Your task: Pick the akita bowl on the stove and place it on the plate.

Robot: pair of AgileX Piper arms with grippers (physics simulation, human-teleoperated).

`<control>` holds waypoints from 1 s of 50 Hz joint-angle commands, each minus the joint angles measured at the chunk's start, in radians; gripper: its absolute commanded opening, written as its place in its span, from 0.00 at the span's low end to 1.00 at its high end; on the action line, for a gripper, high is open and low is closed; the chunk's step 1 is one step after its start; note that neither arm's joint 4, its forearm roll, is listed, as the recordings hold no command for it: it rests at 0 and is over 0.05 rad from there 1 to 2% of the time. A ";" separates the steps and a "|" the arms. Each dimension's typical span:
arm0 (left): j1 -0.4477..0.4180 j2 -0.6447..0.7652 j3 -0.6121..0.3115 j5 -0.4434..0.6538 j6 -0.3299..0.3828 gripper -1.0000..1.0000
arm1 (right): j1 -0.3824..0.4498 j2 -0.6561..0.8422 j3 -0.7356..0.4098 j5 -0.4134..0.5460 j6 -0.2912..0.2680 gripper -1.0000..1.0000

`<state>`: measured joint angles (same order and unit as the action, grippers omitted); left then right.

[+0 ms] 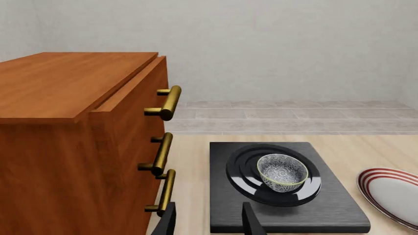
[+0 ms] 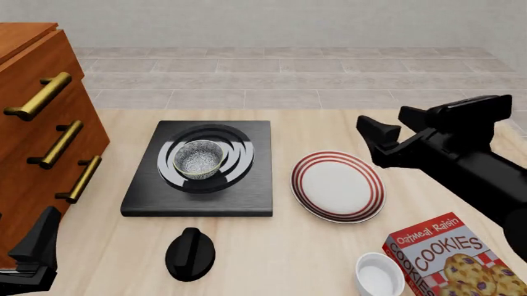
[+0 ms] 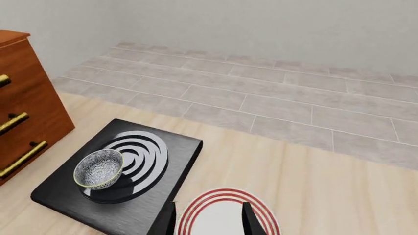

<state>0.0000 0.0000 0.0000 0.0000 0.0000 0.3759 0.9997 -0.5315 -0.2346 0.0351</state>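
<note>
The akita bowl [image 2: 200, 159], small, speckled grey-white inside with a pale rim, sits upright on the ringed burner of the black stove [image 2: 247, 200]. To its right the white plate [image 2: 337, 186] with red rings lies flat on the table. My right gripper [image 2: 377, 142] hovers open above the plate's far right side, holding nothing; its wrist view shows the bowl [image 3: 98, 169] and the plate [image 3: 225, 196] below its fingertips. My left gripper [image 2: 33, 259] is low at the near left corner, open and empty, looking toward the bowl [image 1: 282, 172] and stove [image 1: 333, 210].
A wooden drawer cabinet [image 2: 33, 160] with brass handles stands left of the stove. A black knob [image 2: 189, 253] lies in front of the stove. A white cup-like bowl [image 2: 379, 275] and a cookies box [image 2: 448, 262] sit at the near right.
</note>
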 commanded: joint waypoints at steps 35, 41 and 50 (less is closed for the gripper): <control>0.000 0.000 0.000 0.000 0.000 1.00 | 0.202 0.567 -0.456 0.105 0.109 1.00; 0.000 0.000 0.000 0.000 0.000 1.00 | 0.219 0.607 -0.510 0.119 0.103 1.00; 0.000 0.000 0.000 0.000 0.000 1.00 | 0.258 0.687 -0.569 0.127 0.129 1.00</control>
<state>0.0000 0.0000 0.0000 0.0000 0.0000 0.6000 1.6033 -1.0296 -0.1224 0.1396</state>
